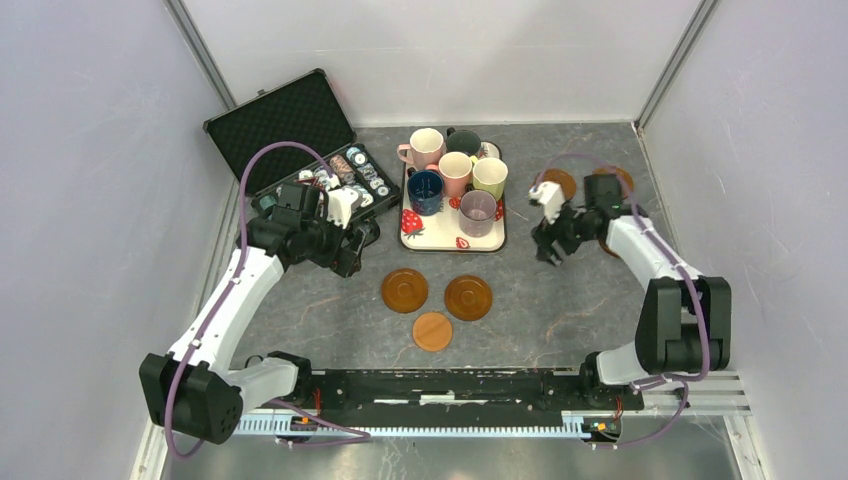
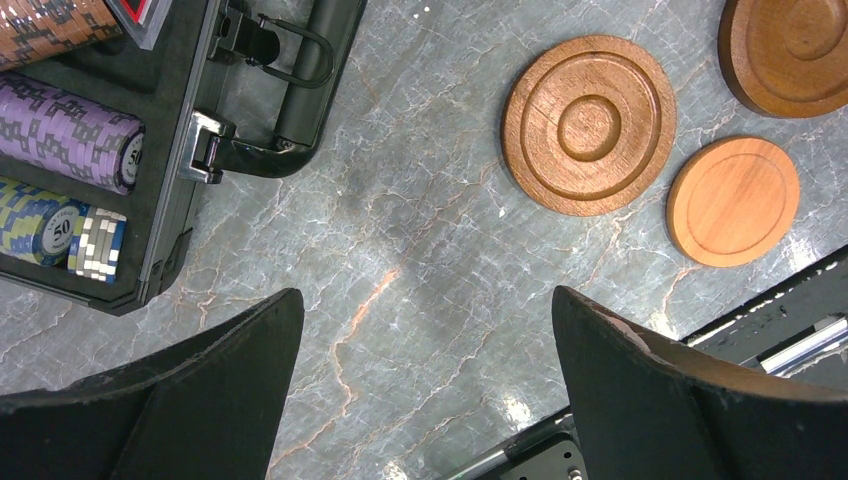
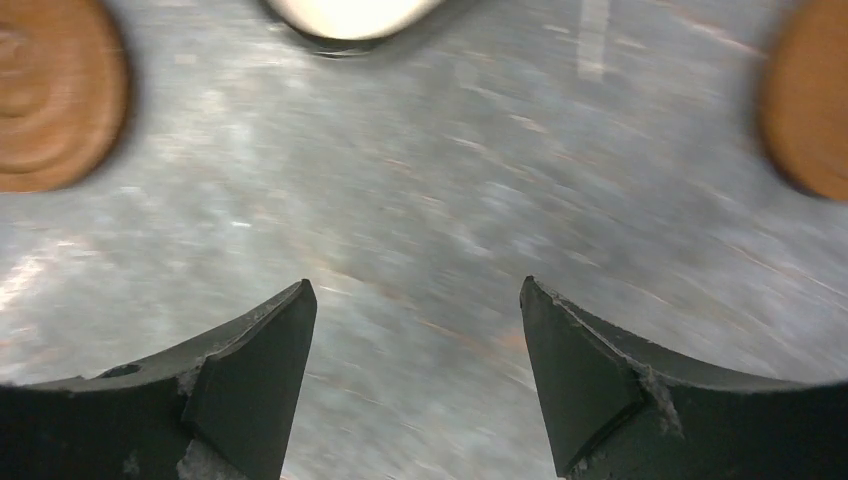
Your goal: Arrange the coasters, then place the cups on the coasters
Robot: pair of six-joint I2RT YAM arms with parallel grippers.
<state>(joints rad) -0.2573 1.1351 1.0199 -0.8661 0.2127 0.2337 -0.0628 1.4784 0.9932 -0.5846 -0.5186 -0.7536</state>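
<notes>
Jaws of left gripper spread wide, empty, above bare desk beside chip case. Jaws of right gripper apart, nothing between them; its wrist view blurred. Three coasters lie close together mid-desk. Three more at far right, by the right arm. Six cups stand on tray.

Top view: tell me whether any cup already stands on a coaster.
No, all six cups sit together on the strawberry-print tray, and the coasters lie bare away from it.
</notes>
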